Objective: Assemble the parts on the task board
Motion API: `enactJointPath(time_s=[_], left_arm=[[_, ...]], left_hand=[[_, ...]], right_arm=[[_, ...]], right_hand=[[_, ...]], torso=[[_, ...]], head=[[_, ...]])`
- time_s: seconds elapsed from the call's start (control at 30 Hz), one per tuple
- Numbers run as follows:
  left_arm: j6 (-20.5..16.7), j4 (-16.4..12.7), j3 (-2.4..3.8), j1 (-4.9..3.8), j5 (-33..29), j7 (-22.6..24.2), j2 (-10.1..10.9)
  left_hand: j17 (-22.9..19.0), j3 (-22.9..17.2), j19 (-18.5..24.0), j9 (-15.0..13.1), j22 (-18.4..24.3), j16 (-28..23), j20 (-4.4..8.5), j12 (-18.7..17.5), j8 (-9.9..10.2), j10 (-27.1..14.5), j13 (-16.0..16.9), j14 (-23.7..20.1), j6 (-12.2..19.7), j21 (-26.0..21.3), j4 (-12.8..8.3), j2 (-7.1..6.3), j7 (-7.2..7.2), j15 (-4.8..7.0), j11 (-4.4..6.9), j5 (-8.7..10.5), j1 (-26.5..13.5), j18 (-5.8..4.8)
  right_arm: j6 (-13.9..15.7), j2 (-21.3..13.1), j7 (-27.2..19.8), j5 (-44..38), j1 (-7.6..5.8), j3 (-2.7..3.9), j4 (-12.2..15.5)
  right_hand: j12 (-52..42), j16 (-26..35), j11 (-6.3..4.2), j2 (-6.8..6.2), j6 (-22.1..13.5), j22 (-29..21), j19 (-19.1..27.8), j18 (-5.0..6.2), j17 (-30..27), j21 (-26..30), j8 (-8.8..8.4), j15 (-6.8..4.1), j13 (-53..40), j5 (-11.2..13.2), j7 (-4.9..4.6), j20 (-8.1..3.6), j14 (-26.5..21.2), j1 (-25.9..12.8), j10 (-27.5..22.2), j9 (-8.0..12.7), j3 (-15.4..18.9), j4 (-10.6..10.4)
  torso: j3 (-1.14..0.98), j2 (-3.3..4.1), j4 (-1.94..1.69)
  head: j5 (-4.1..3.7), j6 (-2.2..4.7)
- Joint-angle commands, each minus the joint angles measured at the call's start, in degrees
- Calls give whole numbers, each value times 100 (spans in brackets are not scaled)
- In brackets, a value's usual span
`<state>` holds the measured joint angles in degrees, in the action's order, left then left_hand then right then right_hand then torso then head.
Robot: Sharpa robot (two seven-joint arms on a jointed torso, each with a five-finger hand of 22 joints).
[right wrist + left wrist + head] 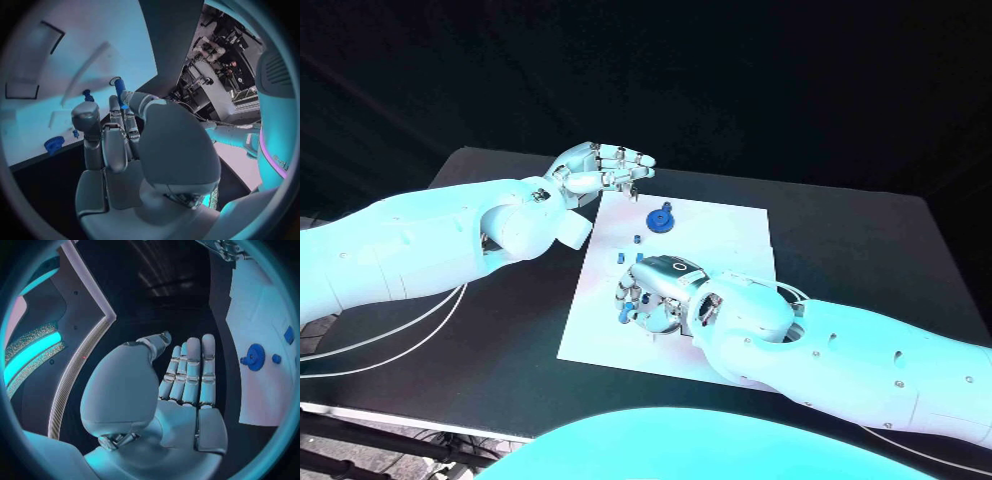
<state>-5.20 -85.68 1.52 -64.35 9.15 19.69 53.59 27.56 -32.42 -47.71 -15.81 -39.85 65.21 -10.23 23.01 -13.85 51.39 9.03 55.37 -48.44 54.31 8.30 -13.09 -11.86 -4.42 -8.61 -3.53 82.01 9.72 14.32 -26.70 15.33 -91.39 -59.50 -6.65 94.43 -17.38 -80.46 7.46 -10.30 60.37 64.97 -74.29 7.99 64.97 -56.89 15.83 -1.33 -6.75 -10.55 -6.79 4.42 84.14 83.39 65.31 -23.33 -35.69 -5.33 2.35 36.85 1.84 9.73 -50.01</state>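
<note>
Parts look light, rigid, slippery: right robot hand pinches blue peg endwise; left robot hand empty, fingers apart.

This looks like a robot lab. A flat black table stands in a dark room, and thin white cables hang off its side by the floor.
</note>
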Motion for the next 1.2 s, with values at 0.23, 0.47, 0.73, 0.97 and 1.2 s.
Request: enactJointPath(time_s=[0.23,0.47,0.73,0.97,1.2], left_arm=[[95,-10,3,-2,-36,16,-2],[99,-11,3,-2,-36,15,1],[105,-12,3,-2,-36,8,3],[93,-10,3,-3,-36,5,6],[98,-9,3,-3,-36,4,6]], left_hand=[[-8,31,-31,8,9,-20,12,20,33,-29,-6,-38,58,-15,-2,60,1,-4,11,-15,-1,84],[-8,31,-31,8,9,-20,12,20,33,-29,-6,-38,58,-15,-2,60,1,-4,11,-15,-1,84],[-8,31,-31,8,9,-20,12,20,33,-29,-6,-38,58,-15,-2,60,1,-4,11,-15,-1,84],[-11,36,-41,10,13,-22,13,21,34,-34,-7,-37,61,-20,-1,65,-1,-5,9,-14,3,84],[-11,36,-41,10,13,-22,13,21,34,-34,-7,-37,61,-20,-1,65,-1,-5,9,-14,3,84]], right_arm=[[-144,11,247,-314,25,-10,-37],[-199,25,360,-371,42,-13,-37],[-246,72,269,-309,58,-16,-65],[-326,173,-2,32,78,-45,-177],[-136,176,-7,81,111,-57,-190]], right_hand=[[-25,5,-476,29,17,3,20,-79,0,23,19,-36,-2,-16,-19,-21,115,-17,487,-5,0,24],[-19,2,-473,34,10,15,16,-82,11,13,20,-34,-8,-15,-22,-22,117,-23,487,-14,-10,41],[20,2,-456,28,-40,22,22,-84,10,21,4,-22,-15,-10,-41,-16,119,-72,446,-30,-13,63],[205,3,-371,-42,-307,5,61,-80,-8,110,-128,57,-23,18,-102,54,119,-361,191,-61,203,59],[379,-18,-275,-194,-603,-27,55,-72,7,203,-322,136,13,9,-165,130,118,-551,-115,-35,410,-25]], torso=[[2,-3,3],[1,-4,7],[1,-1,7],[-2,1,4],[4,-9,6]], head=[[-2,1],[-5,1],[-1,1],[-22,1],[-26,1]])
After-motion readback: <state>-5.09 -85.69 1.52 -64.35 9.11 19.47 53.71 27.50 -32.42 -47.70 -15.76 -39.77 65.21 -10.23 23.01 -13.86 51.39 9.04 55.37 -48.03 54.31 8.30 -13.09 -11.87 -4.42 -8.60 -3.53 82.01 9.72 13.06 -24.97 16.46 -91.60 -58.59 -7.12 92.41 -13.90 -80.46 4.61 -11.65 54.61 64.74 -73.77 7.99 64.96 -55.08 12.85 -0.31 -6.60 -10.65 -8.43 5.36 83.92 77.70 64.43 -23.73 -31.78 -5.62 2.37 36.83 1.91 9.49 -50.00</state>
